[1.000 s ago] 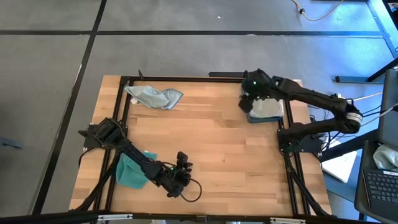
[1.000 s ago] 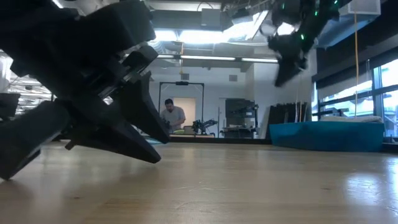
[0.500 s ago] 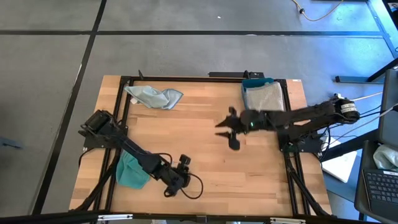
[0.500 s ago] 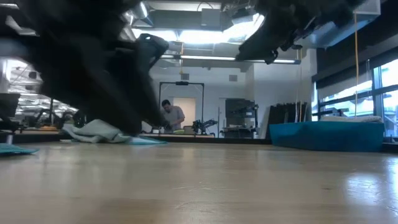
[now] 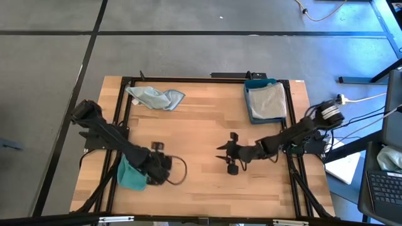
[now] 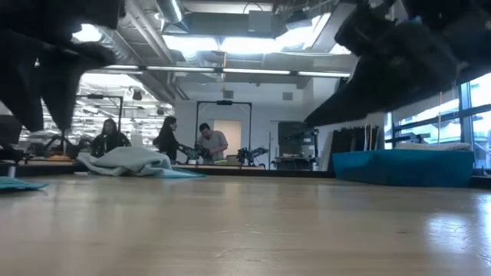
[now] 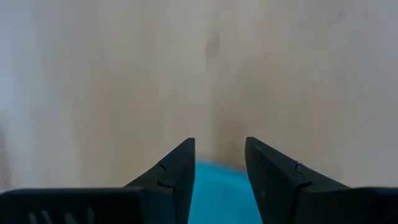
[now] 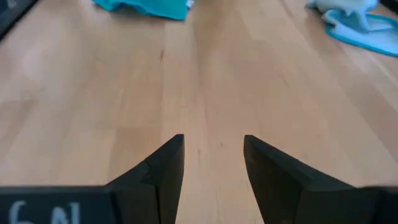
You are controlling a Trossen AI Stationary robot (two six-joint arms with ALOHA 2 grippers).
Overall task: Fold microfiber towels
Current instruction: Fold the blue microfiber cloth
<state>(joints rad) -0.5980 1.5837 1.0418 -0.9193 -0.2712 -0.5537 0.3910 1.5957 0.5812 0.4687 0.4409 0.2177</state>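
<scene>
teal towel [image 5: 130, 175] crumpled; pale towel [image 5: 155, 98] bunched; grey towel [image 5: 266, 101] folded

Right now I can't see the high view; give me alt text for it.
Overhead on a wooden table: the left gripper reaches beside a teal towel, the open right gripper hovers mid-table. A crumpled pale blue towel lies far left; a folded grey towel rests on a blue tray.

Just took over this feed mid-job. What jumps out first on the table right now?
The two dark arms reach low over the bare wooden table: the right gripper open at mid-table, the left gripper open at the near left beside a crumpled teal microfiber towel. A rumpled pale blue-grey towel lies at the far left, and a folded light grey towel sits on the blue plastic tray at the far right.
</scene>
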